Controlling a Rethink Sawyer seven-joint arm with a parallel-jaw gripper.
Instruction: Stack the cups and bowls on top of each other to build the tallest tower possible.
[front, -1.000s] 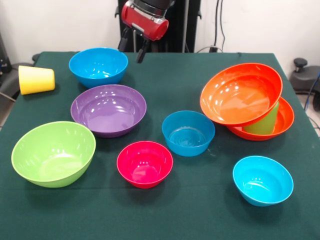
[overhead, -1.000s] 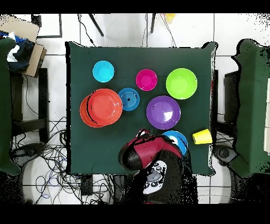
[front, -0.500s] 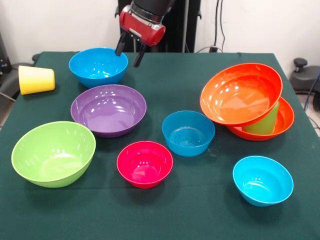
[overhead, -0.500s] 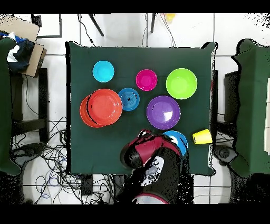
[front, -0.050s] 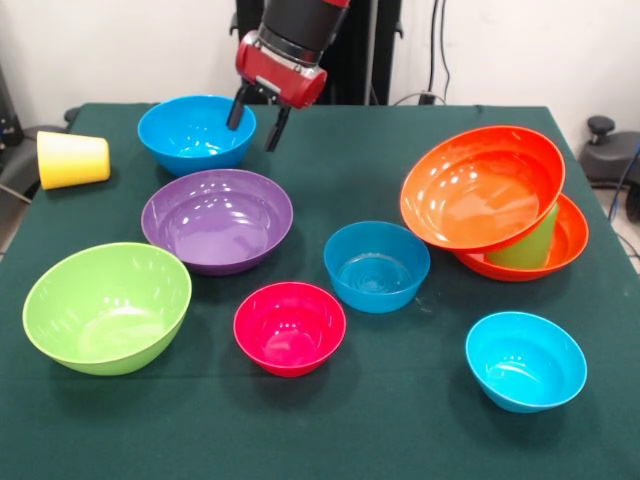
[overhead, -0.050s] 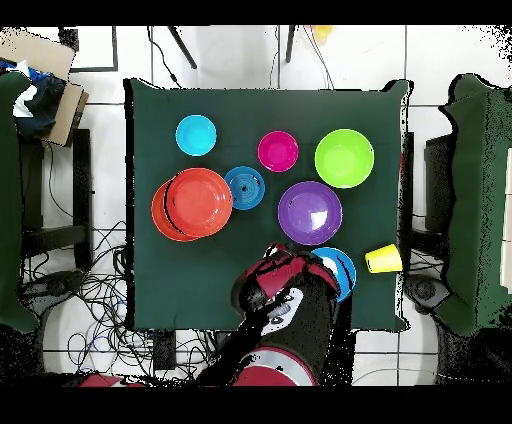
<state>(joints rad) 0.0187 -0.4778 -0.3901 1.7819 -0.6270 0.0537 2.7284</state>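
Eight bowls (front, -0.050s: 217, 219), two cups (front, -0.050s: 72, 159); gripper (front, -0.050s: 256, 122) open astride blue bowl rim (front, -0.050s: 246, 127)

The bowls, among them the purple bowl (front, -0.050s: 217, 219) and the tilted orange bowl (front, -0.050s: 482, 186), are showing as smooth, glossy plastic, catching bright glints of light. The yellow cup (front, -0.050s: 72, 159) is looking like plastic with a duller sheen. The table (front, -0.050s: 400, 420) is wearing a matt, dark green cloth. The gripper (front, -0.050s: 256, 117) is showing a shiny red casing above matt black fingers.
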